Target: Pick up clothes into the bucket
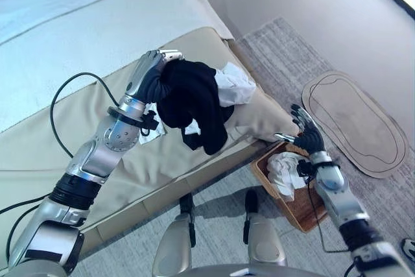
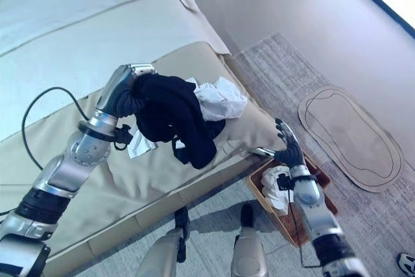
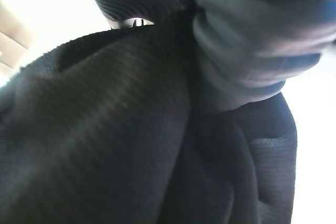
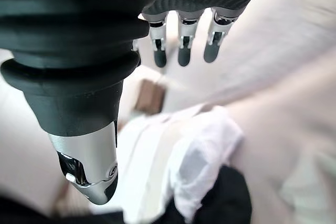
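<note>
Black garment [image 1: 191, 105] hangs above the bed [image 1: 78, 63], hiding the left hand's [image 1: 152, 72] fingers. Basket [image 1: 305, 209] on the floor holds white cloth [image 1: 285, 173]; right hand [image 1: 305, 131] spread above.

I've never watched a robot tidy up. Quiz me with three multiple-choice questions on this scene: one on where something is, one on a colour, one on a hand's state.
1. Where is the wooden basket?
A. on the bed
B. on the floor beside the bed
C. on the oval mat

2. What colour is the garment that the left hand holds up?
A. black
B. red
C. yellow

3. How is the right hand?
A. clutching cloth
B. open, holding nothing
C. inside the basket

Answers: 1 B, it sits on the carpet at the bed corner. 2 A, dark cloth hangs from the hand. 3 B, straight fingers, nothing held.
</note>
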